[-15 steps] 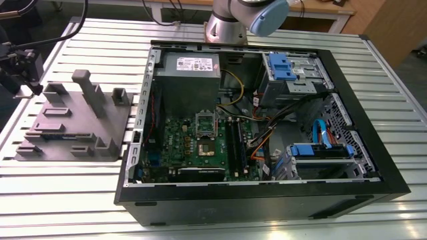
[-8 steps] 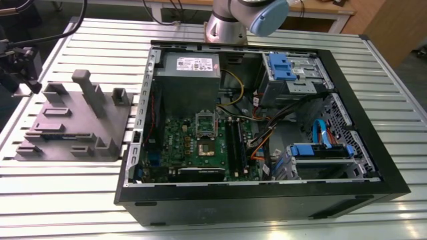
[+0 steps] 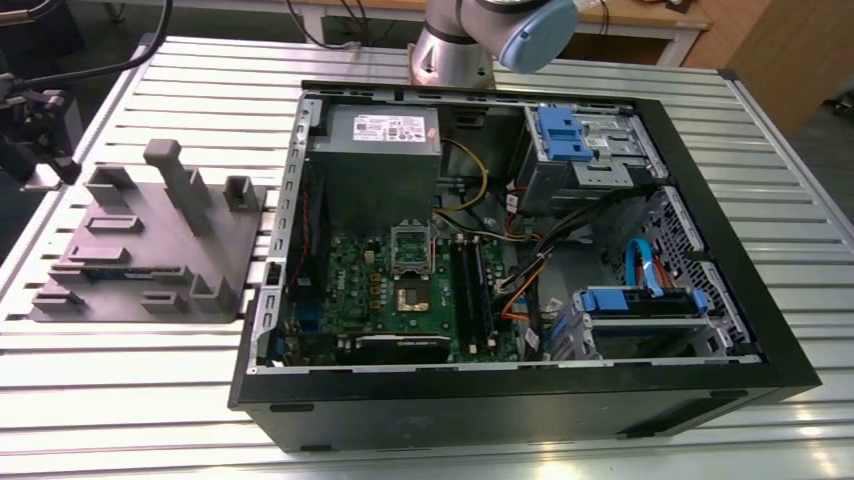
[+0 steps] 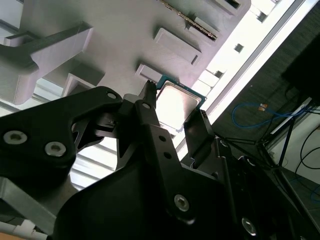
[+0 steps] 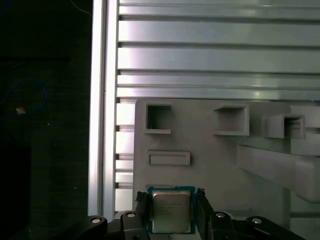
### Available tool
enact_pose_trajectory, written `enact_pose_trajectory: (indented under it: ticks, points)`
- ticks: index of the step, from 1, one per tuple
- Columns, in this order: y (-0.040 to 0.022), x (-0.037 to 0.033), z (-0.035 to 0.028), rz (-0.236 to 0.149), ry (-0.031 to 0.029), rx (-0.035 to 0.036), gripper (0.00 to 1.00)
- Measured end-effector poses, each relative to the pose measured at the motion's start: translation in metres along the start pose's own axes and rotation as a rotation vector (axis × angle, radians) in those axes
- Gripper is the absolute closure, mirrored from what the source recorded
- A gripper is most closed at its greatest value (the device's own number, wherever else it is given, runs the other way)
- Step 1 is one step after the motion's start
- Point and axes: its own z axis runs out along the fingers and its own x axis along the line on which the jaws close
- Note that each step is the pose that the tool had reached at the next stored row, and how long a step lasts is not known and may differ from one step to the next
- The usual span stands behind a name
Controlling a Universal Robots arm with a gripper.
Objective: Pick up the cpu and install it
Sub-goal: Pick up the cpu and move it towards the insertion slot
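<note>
Ribbed aluminium slats make up the surface [image 3: 134,400], and on it lies a grey fixture [image 5: 215,165] moulded with pockets and raised blocks. The cpu [image 5: 171,211] is held in the air, off beyond one corner of that fixture. In both wrist views the hand [image 5: 171,196] has one black finger against each of two opposite sides of the chip, and I judge it to be grasping the cpu by its edges. The chip has cleared the fixture.

The step in hand looks like the carry after the pick. Done well, it means light, even pressure on the thin rim, the chip centred between the fingers [image 5: 141,199] and kept flat, since a tilted chip could slip or catch on the fixture. Any further lift should go straight away from the fixture.

Near the chip, the fixture has a shallow rectangular recess [image 5: 169,158] and, farther in, open-topped pockets [image 5: 158,119] and a long raised bar [image 5: 272,165]; these stand proud and could snag a finger. Beside the fixture in the exterior view sits an open computer case [image 3: 534,400]. Inside it, black memory sticks [image 3: 467,290] and loose cables [image 3: 523,285] crowd the green board [image 3: 354,290].
</note>
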Motion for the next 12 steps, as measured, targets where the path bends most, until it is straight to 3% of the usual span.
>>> enact_pose_trajectory:
  ticks: [12]
  points:
    - [0.0003,-0.0001,-0.0066,0.000,0.0000,0.0000,0.53]
